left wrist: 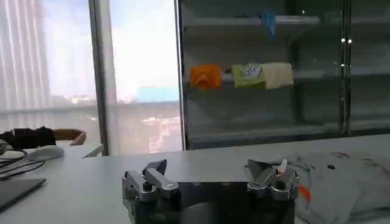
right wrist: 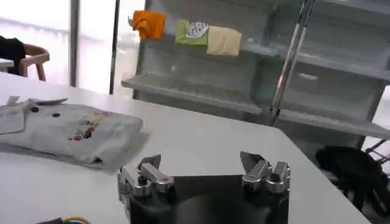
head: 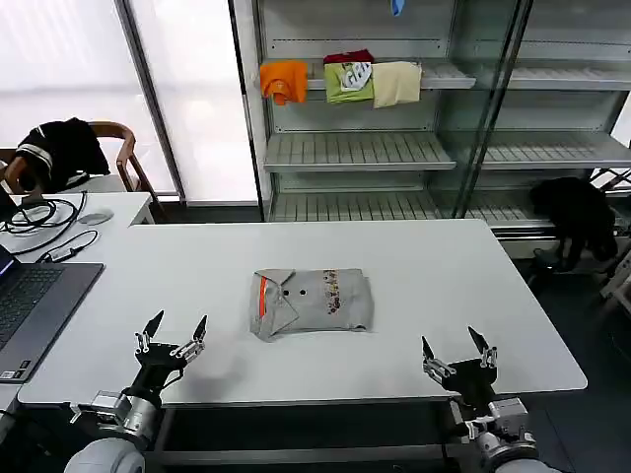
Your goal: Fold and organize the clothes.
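- Your left gripper [head: 173,333] and right gripper [head: 455,352] sit nearest, at the near edge of the white table [head: 463,286], fingers spread and holding nothing, well apart from the cloth on either side.
- Between them, mid-table, lies the folded grey collared shirt [head: 314,302], flat and already a compact rectangle, which likely explains why you have both arms backed off.
- Its long axis runs left to right; the orange-lined collar points towards your left, and the chest print faces up.

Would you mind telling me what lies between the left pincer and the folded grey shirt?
Nothing: in the head view, only bare white table separates the left pincer from the folded light grey collared shirt.
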Motion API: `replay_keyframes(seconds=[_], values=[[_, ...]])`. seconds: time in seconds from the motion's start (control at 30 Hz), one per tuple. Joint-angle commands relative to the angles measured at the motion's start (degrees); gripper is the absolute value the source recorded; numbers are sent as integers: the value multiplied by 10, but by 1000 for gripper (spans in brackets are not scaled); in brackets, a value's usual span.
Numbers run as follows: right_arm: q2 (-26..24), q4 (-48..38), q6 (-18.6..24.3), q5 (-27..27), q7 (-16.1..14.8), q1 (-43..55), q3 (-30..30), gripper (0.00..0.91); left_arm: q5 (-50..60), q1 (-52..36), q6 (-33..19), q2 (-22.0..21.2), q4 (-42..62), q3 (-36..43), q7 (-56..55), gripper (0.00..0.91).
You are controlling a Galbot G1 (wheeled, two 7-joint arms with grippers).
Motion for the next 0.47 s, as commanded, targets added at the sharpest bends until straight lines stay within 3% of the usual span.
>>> replay_keyframes(seconds=[0.03,0.23,0.47], values=[[3,-22,25,12,3,-2,2,907,2,-3,0,-5,5,5,0,907],[-2,-19,33,23,3,-5,3,907,4,-9,2,-11,5,6,0,907],[6,1,6,40,4,-8,-1,907,-7,-13,3,-9,7,4,-3,907]])
